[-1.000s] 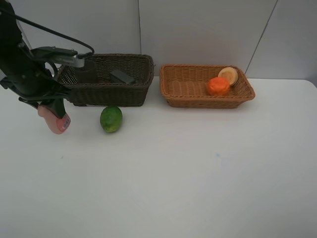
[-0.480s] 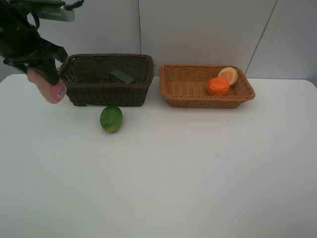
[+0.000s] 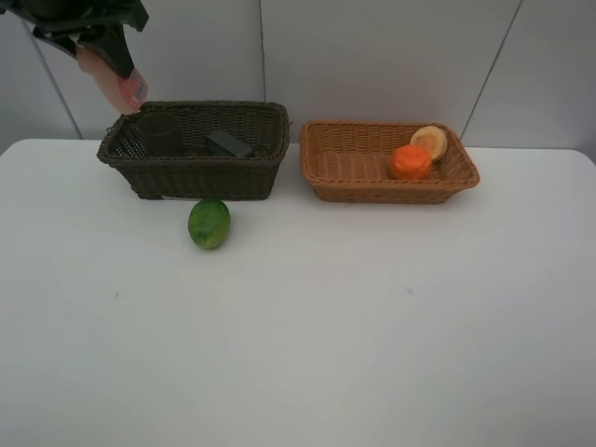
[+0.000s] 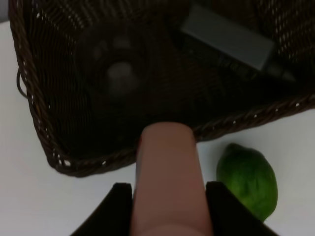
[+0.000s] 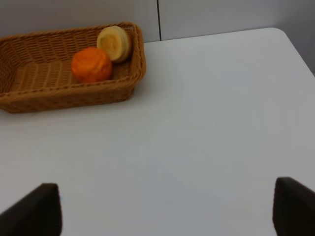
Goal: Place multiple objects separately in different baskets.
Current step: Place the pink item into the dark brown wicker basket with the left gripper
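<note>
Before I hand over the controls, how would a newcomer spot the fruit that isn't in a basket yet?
Find the deep, dark brown woven wicker basket at the back left of the white table. On the bare tabletop just in front of its front wall lies a round green fruit. It is the only green thing and the only loose item on the table.

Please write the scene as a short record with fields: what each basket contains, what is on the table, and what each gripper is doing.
dark basket: cup, dark bottle lying flat
tan basket: orange, pale round fruit
on table: green fruit, in front of the dark basket
left gripper: shut on pink bottle, raised over the dark basket's left end
right gripper: open, holding nothing, above bare table
</note>
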Robot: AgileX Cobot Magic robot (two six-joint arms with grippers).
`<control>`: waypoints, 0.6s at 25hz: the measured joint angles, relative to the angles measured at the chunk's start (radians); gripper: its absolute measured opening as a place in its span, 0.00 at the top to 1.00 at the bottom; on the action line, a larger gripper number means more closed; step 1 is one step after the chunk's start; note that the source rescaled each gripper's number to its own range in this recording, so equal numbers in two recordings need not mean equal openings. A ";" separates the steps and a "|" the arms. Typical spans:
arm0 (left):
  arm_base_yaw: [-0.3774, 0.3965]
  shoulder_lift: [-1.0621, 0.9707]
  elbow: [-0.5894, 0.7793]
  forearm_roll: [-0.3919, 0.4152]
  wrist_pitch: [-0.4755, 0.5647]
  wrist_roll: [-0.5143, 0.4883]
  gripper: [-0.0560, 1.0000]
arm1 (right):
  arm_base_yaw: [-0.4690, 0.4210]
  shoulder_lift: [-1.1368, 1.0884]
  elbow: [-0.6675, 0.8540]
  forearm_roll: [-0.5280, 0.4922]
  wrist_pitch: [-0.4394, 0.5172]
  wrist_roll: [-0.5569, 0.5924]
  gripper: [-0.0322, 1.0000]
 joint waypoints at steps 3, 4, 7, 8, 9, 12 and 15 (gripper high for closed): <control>-0.023 0.054 -0.068 0.001 0.000 0.000 0.57 | 0.000 0.000 0.000 0.000 0.000 0.000 0.05; -0.033 0.072 -0.089 0.001 0.000 0.000 0.57 | 0.000 0.000 0.000 0.000 0.000 0.000 0.05; -0.067 0.140 -0.146 0.001 -0.007 0.000 0.57 | 0.000 0.000 0.000 0.000 0.000 0.000 0.05; -0.078 0.159 -0.165 0.001 -0.012 0.000 0.57 | 0.000 0.000 0.000 0.000 0.000 0.000 0.05; -0.091 0.183 -0.182 0.000 -0.021 0.000 0.57 | 0.000 0.000 0.000 0.000 0.000 0.000 0.05; -0.123 0.251 -0.245 -0.001 -0.067 0.000 0.57 | 0.000 0.000 0.000 0.000 0.000 0.000 0.05; -0.149 0.316 -0.301 -0.001 -0.139 0.000 0.57 | 0.000 0.000 0.000 0.000 0.000 0.000 0.05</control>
